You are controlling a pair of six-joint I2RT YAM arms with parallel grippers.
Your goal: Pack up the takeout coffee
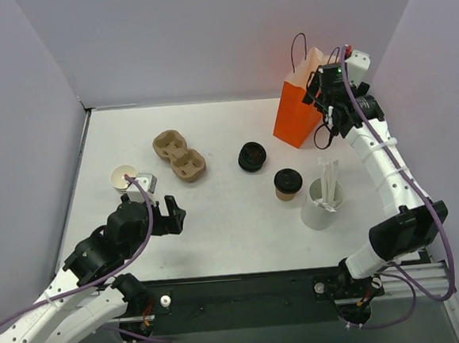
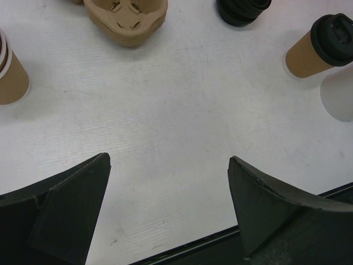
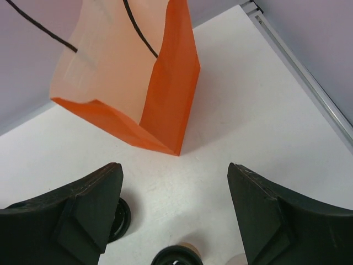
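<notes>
The takeout coffee [image 1: 288,184], a short tan cup with a black lid, stands upright on the table right of centre. It shows at the top right of the left wrist view [image 2: 322,47], and its lid shows at the bottom edge of the right wrist view [image 3: 177,257]. The orange bag [image 1: 296,112] stands open at the back right, also in the right wrist view [image 3: 138,77]. My right gripper [image 1: 326,101] is open and empty, raised beside the bag [image 3: 174,168]. My left gripper [image 1: 172,214] is open and empty at the front left, raised over bare table [image 2: 168,160].
A stack of black lids [image 1: 251,156] sits mid-table. A brown cup carrier [image 1: 179,155] lies left of it. Open tan cups [image 1: 123,178] stand at the left. A white cup with stirrers [image 1: 323,204] stands right beside the coffee. Walls enclose the table.
</notes>
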